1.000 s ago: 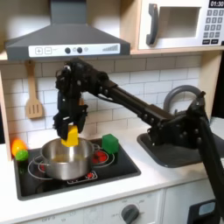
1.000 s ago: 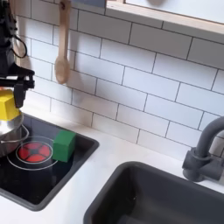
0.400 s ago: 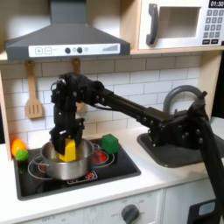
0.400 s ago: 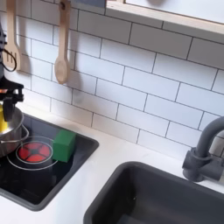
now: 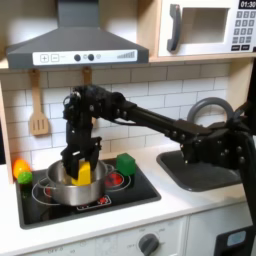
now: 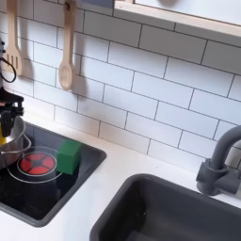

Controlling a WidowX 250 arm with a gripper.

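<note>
In the first exterior view my gripper [image 5: 82, 163] hangs low over a silver pot [image 5: 72, 190] on the black stove top's [image 5: 135, 192] left burner. It is shut on a yellow block [image 5: 84, 174], whose lower part sits inside the pot's rim. A green block [image 5: 126, 164] stands on the stove top just to the first exterior view's right of the pot. At the second exterior view's left edge the gripper [image 6: 8, 113] and the pot [image 6: 8, 155] are partly cut off, with the green block [image 6: 68, 155] beside a red burner ring [image 6: 36, 166].
A yellow and green toy [image 5: 20, 170] lies at the stove's left in the first exterior view. A wooden spatula [image 5: 38, 106] and a wooden spoon [image 6: 66, 56] hang on the tiled wall. To the right are the sink [image 5: 200, 172] [image 6: 179, 212] and the faucet [image 5: 206, 110] [image 6: 218, 165]. A range hood [image 5: 75, 45] and a microwave [image 5: 205, 28] sit overhead.
The gripper has come down with the yellow block from above the pot until the block sits within the rim, shifting only slightly sideways. The green block has not moved.
</note>
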